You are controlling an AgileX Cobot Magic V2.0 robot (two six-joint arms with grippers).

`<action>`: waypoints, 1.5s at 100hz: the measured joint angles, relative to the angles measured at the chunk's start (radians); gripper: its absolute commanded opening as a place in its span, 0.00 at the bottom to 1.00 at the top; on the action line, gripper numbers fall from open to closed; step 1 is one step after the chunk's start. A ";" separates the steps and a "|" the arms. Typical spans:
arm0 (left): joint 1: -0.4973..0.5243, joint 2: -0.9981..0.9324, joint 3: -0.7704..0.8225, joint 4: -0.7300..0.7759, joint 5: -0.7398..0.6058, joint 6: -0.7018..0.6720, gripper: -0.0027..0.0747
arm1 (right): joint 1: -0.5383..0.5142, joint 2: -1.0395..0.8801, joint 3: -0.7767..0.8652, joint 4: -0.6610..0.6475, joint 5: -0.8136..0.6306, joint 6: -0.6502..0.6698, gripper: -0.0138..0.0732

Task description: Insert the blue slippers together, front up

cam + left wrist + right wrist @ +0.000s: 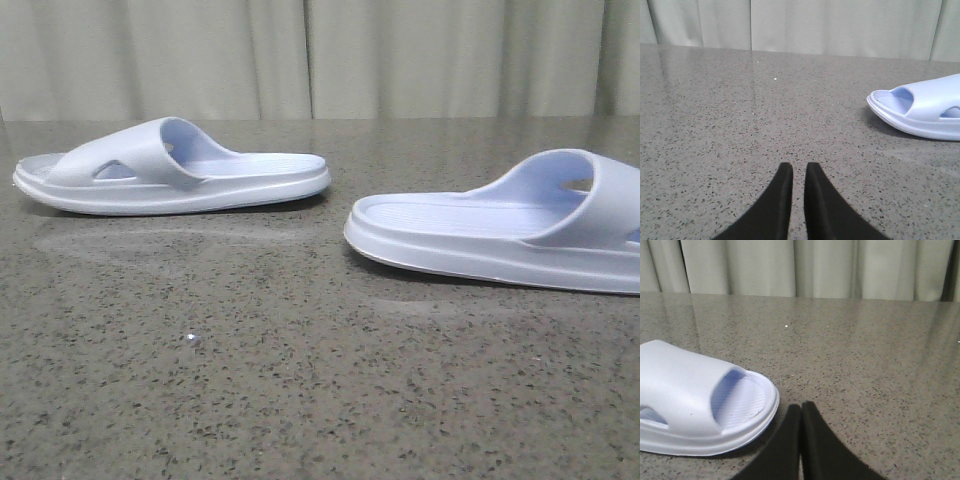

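Two pale lavender-blue slippers lie sole-down and apart on the speckled grey table. The left slipper (170, 170) has its strap towards the left. The right slipper (500, 225) has its strap towards the right and is cut off by the frame edge. Neither gripper shows in the front view. In the left wrist view my left gripper (799, 167) is empty, with its fingers almost together above bare table, and a slipper (925, 107) lies well off to one side. In the right wrist view my right gripper (801, 406) is shut and empty, close beside a slipper's toe end (695, 395).
The grey speckled table (300, 380) runs back to a pale curtain (320, 55) behind it. A small light speck (193, 340) lies on the table in front of the left slipper.
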 measured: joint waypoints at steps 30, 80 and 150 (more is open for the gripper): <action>0.000 0.000 0.000 0.000 0.000 0.000 0.05 | 0.000 0.000 0.000 0.000 0.000 0.000 0.04; 0.000 0.000 0.000 0.000 0.000 -0.002 0.05 | 0.000 0.000 0.000 0.000 0.000 0.000 0.04; 0.000 0.000 0.000 -0.070 -0.066 -0.002 0.05 | 0.000 0.000 0.000 0.028 -0.061 0.000 0.04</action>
